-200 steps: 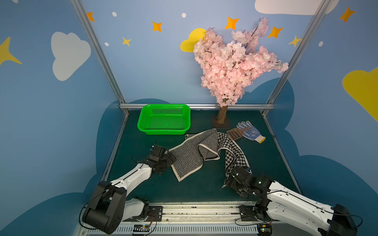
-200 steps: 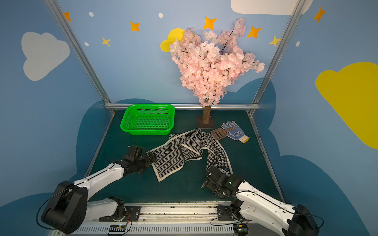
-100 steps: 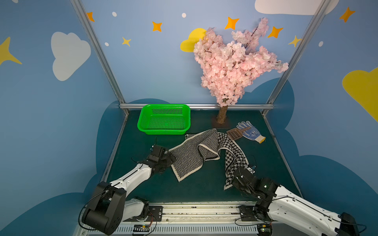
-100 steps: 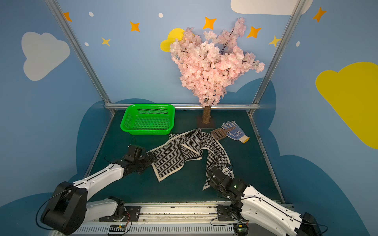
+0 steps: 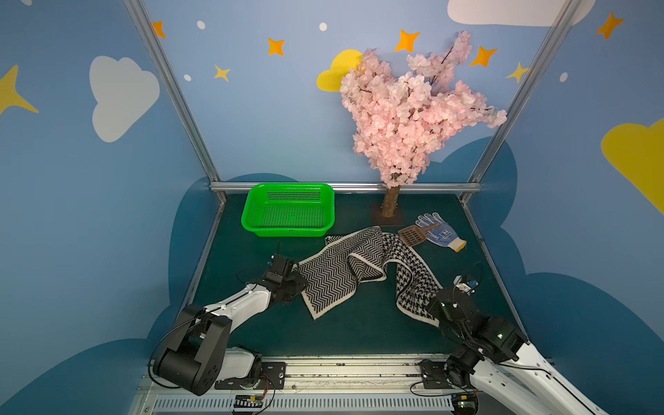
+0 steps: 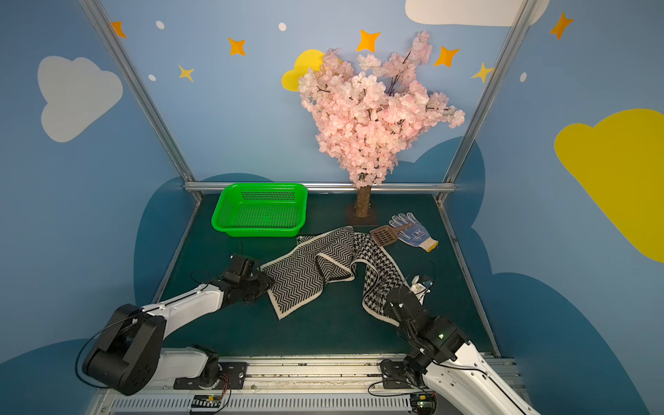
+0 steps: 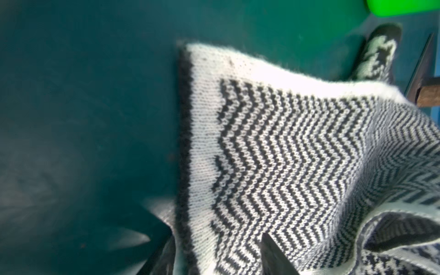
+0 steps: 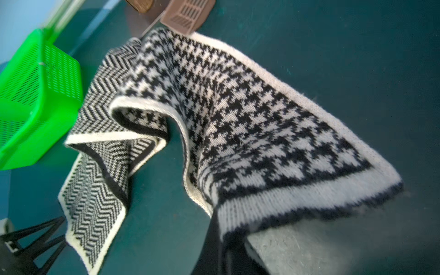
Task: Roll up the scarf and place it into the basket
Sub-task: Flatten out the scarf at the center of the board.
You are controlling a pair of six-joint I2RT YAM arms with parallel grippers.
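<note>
The scarf (image 5: 345,273) lies twisted across the green mat, herringbone side up at its left end and houndstooth side up at its right end. My left gripper (image 5: 301,282) sits at the herringbone end, open. In the left wrist view one of its fingers (image 7: 273,254) lies on the scarf (image 7: 285,154) and the other beside the dark edge. My right gripper (image 5: 433,313) is shut on the houndstooth end. The right wrist view shows that scarf (image 8: 250,119) end pinched and raised off the mat. The green basket (image 5: 287,231) stands apart at the back left.
A blossom tree's trunk (image 5: 390,201) rises at the back centre. A brown slotted scoop (image 5: 411,235) and a blue-dotted glove (image 5: 442,233) lie at the back right, the scoop close to the scarf's bend. Metal frame rails bound the mat's sides and back.
My right arm has shifted toward the right with the houndstooth end, which it now pinches. The left arm has stayed at the herringbone end.
</note>
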